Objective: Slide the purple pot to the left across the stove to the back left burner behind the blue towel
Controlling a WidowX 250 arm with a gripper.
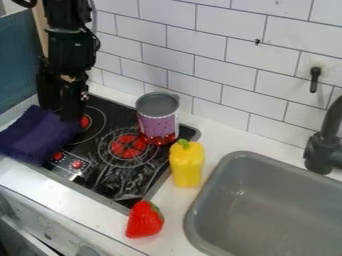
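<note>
The black gripper hangs at the upper left, over the back left part of the stove and beside a dark purple cloth. The cloth lies bunched across the stove's left edge. Whether the two touch, I cannot tell. A purple and red metal can stands upright at the back right of the stove, its grey open top showing. Just right of the stove, a yellow pepper with a green stem stands on the counter. A red strawberry sits by the stove's front right corner.
The black stove top has red burner marks and red knobs at its front left. A grey sink is set into the counter at the right, with a black faucet behind it. White tiled wall runs along the back.
</note>
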